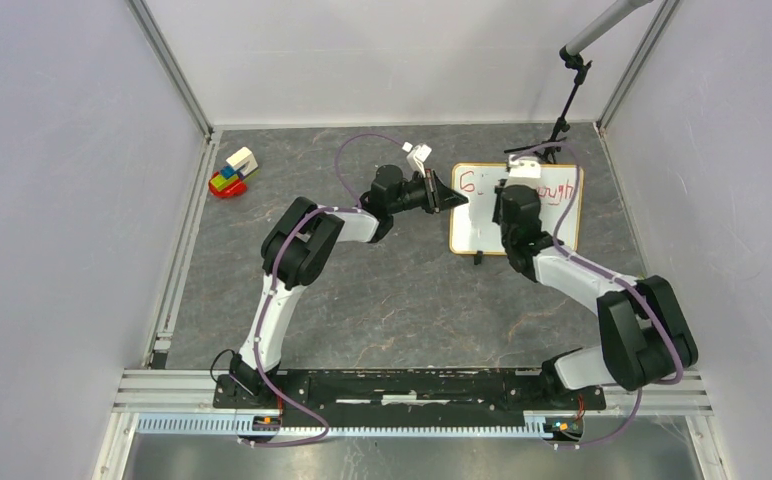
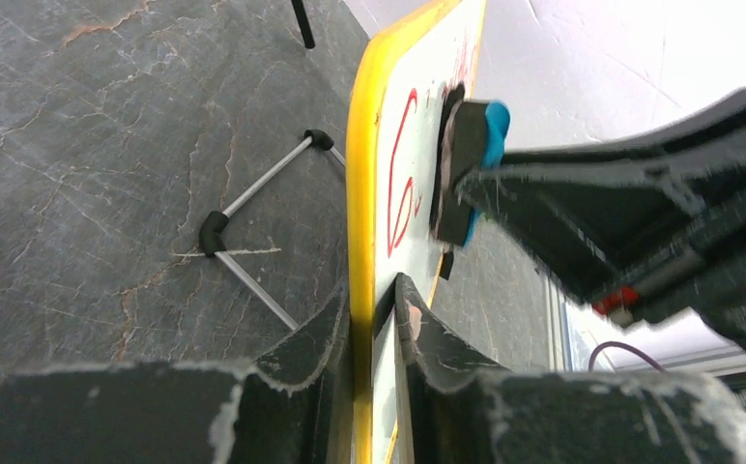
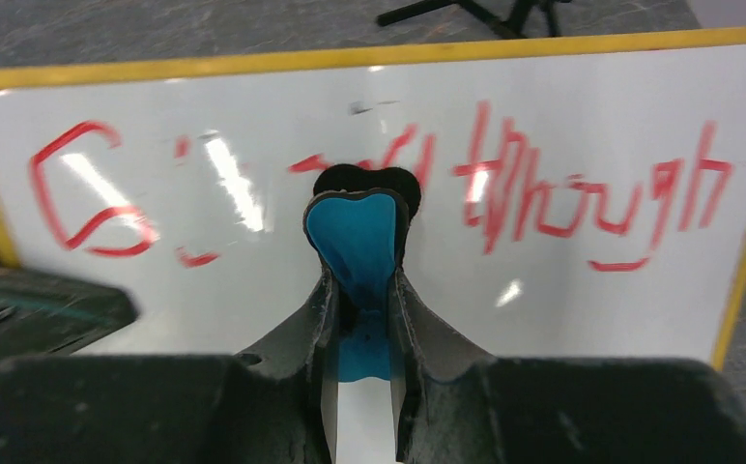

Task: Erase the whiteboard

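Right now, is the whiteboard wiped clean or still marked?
Partly wiped. Red writing shows at both ends of the whiteboard; the middle, where the right gripper holds the blue eraser, is mostly clear.

The whiteboard [image 3: 582, 290] is white with yellow frame and red writing, the eraser [image 3: 358, 242] blue, the table [image 1: 392, 300] grey-veined.

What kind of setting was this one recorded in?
Most likely a lab robot test cell, not a home or office: plain white panel walls in aluminium framing enclose a dark stone-patterned tabletop, and a black stand rises in the far right corner.
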`<state>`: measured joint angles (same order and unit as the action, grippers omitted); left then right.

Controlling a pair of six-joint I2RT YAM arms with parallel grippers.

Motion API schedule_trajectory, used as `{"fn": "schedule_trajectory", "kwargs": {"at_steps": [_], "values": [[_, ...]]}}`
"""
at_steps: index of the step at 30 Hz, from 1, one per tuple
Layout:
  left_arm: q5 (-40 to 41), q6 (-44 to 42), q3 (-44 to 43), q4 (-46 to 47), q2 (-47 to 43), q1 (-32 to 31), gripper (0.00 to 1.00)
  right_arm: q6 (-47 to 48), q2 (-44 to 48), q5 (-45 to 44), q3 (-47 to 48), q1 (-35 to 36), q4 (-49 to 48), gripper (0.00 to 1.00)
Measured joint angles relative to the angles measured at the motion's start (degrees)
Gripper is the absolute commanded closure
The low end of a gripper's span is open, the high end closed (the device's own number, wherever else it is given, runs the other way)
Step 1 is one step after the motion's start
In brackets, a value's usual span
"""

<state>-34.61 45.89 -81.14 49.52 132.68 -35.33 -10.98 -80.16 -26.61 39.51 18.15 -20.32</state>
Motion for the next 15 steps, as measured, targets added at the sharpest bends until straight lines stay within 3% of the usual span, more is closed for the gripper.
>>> {"fn": "schedule_trajectory", "kwargs": {"at_steps": [7, 15], "values": [[0.31, -0.94, -0.68, -1.75, -0.09, -0.11, 0.98, 0.76, -5.53, -1.75, 5.88, 8.85, 1.57, 0.98], [2.03, -1.90, -1.20, -3.15, -0.22, -0.28, 0.98, -0.31, -6.80, -0.76, 7.58, 7.41, 2.23, 0.99]]}}
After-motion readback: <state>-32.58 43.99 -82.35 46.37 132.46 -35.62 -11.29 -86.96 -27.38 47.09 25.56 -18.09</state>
